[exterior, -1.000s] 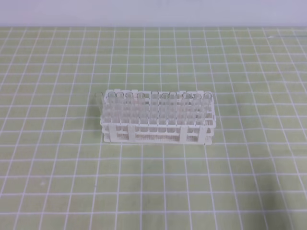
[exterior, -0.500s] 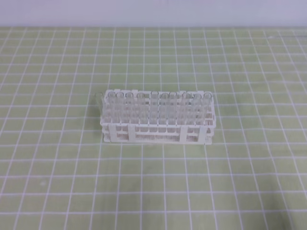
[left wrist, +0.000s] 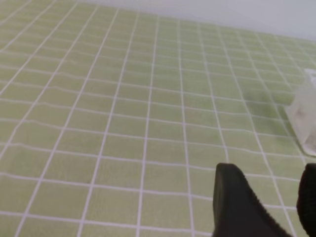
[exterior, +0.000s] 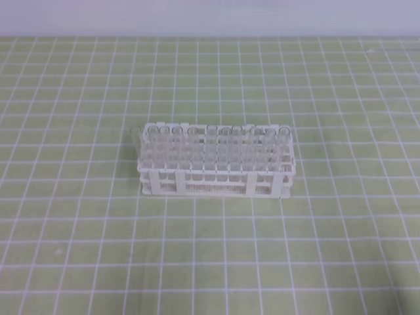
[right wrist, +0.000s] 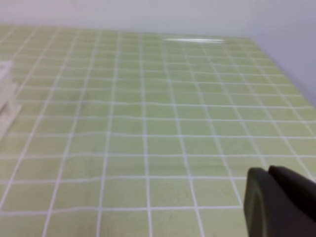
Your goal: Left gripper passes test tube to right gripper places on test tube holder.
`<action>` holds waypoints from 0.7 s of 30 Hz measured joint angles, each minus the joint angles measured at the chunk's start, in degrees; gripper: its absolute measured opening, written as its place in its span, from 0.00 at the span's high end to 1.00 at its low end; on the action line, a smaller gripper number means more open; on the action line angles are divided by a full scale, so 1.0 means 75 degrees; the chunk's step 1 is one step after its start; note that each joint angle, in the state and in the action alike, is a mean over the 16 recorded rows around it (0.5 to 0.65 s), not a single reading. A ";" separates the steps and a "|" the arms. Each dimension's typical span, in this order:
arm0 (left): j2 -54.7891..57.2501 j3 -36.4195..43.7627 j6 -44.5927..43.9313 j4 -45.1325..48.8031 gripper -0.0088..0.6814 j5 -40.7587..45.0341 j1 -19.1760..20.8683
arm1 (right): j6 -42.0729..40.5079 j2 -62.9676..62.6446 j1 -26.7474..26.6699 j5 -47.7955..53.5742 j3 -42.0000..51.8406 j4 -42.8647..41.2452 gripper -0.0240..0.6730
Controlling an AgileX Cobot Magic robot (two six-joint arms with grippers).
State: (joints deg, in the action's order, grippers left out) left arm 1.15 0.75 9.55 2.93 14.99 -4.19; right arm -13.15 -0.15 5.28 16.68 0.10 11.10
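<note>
The white test tube holder (exterior: 216, 178) stands mid-table, its holes filled with several clear test tubes (exterior: 211, 147). One more faint clear tube (exterior: 134, 136) rests at its left end. Neither gripper shows in the high view. In the left wrist view my left gripper (left wrist: 269, 172) sits low at the bottom right, open, with only green cloth between its fingers (left wrist: 236, 205). The holder's end (left wrist: 305, 114) lies ahead at the right edge. In the right wrist view my right gripper (right wrist: 268, 171) is shut and empty, and the holder (right wrist: 6, 101) is far off at the left edge.
A green cloth with a white grid (exterior: 79, 230) covers the table. A pale wall (exterior: 210, 16) runs along the back edge. A thin clear tube also lies on the cloth near the back edge, at the far right in the high view.
</note>
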 joint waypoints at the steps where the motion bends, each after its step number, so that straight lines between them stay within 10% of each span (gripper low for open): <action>1: -0.0050 0.0004 -0.0033 -0.0021 0.61 0.0096 -0.0004 | 0.0273 0.0006 -0.0022 -0.0008 0.0000 -0.0161 0.99; 21: -0.0444 0.0008 -0.0190 -0.0087 0.61 0.0456 0.0218 | 0.2104 0.0039 -0.0374 -0.0106 0.0000 -0.1190 0.99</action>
State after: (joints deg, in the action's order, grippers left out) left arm -2.19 0.81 8.12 2.28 18.41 -2.55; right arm 2.63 0.14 2.48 15.89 0.10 2.18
